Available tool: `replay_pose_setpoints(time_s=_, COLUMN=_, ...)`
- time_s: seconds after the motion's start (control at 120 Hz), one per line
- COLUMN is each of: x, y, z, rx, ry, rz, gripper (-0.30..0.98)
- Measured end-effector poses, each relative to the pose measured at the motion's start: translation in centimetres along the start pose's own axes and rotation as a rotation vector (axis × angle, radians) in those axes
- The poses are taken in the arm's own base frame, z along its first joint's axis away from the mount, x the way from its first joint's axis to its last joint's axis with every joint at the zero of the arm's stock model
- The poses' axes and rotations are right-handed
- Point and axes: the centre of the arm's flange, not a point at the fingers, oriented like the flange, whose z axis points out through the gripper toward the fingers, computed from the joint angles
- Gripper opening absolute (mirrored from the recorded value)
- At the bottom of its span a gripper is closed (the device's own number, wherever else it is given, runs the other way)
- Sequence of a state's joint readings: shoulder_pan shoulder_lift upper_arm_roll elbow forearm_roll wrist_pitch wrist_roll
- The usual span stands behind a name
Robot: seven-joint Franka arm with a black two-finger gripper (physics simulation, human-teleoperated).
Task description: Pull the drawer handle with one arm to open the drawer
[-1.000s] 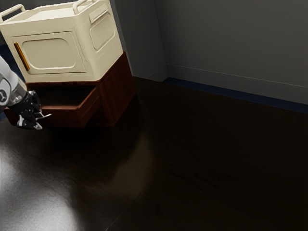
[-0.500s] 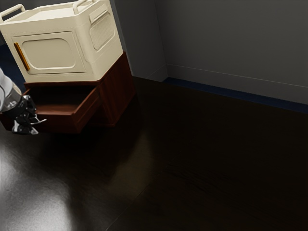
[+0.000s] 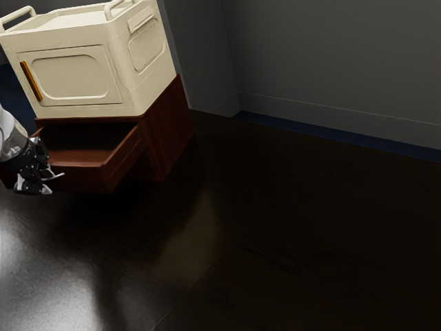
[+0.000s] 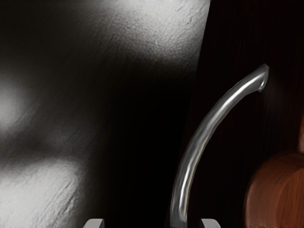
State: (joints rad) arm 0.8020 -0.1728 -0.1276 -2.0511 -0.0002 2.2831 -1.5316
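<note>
Dark glossy floor (image 3: 227,262), pale sheen at lower left of the exterior view. Black hand (image 3: 33,186), one, at that view's left edge, below mid-height; fingers apart, curved metal handle (image 4: 203,137) between them in the wrist view, not clamped. Handle fixed to the front of the task's drawer (image 3: 83,178), red-brown, left of the exterior view, pulled open, its inside showing. Behind the front, matching wooden cabinet (image 3: 165,131). On top, cream box-shaped unit (image 3: 83,76), upper left, with closed door and upright orange grip (image 3: 31,81). Farthest, grey wall (image 3: 331,55), upper right.
</note>
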Motion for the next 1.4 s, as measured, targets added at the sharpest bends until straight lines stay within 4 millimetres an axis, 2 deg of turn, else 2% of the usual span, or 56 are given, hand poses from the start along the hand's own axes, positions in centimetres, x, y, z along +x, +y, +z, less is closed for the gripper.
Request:
replay_pose_setpoints(time_s=0.25, x=0.0, y=0.1, z=-1.1, rx=-0.019, ry=0.005, rz=0.009, gripper=0.22)
replay_pose_setpoints(time_s=0.4, x=1.5, y=0.0, z=-3.2, rx=-0.054, ry=0.019, rz=-0.007, gripper=0.22)
replay_pose_setpoints(time_s=0.492, x=1.1, y=0.2, z=-5.5, rx=-0.091, ry=0.025, rz=0.009, gripper=0.22)
replay_pose_setpoints(time_s=0.533, x=0.8, y=0.8, z=-7.1, rx=-0.112, ry=0.028, rz=0.019, gripper=0.23)
replay_pose_setpoints(time_s=0.642, x=0.2, y=3.9, z=-15.0, rx=-0.164, ry=0.029, rz=0.04, gripper=0.37)
replay_pose_setpoints(time_s=0.708, x=-1.9, y=5.2, z=-19.4, rx=-0.148, ry=0.005, rz=0.079, gripper=0.46)
replay_pose_setpoints(time_s=0.792, x=-5.7, y=4.2, z=-23.5, rx=-0.065, ry=-0.057, rz=0.153, gripper=0.53)
replay_pose_setpoints(time_s=0.825, x=-7.5, y=3.1, z=-25.0, rx=-0.032, ry=-0.081, rz=0.193, gripper=0.55)
replay_pose_setpoints(time_s=0.867, x=-10.5, y=1.6, z=-26.0, rx=0.016, ry=-0.113, rz=0.26, gripper=0.58)
replay_pose_setpoints(time_s=0.925, x=-14.5, y=-0.8, z=-26.1, rx=0.09, ry=-0.145, rz=0.358, gripper=0.6)
replay_pose_setpoints(time_s=0.967, x=-17.1, y=-2.8, z=-25.2, rx=0.155, ry=-0.152, rz=0.425, gripper=0.62)
replay_pose_setpoints(time_s=1.05, x=-19.6, y=-5.3, z=-22.1, rx=0.274, ry=-0.146, rz=0.494, gripper=0.64)
replay_pose_setpoints(time_s=1.117, x=-19.9, y=-6.3, z=-19.6, rx=0.344, ry=-0.134, rz=0.51, gripper=0.65)
replay_pose_setpoints(time_s=1.175, x=-20.0, y=-6.7, z=-18.6, rx=0.375, ry=-0.128, rz=0.515, gripper=0.66)
replay_pose_setpoints(time_s=1.4, x=-19.8, y=-7.0, z=-18.2, rx=0.405, ry=-0.138, rz=0.515, gripper=0.68)
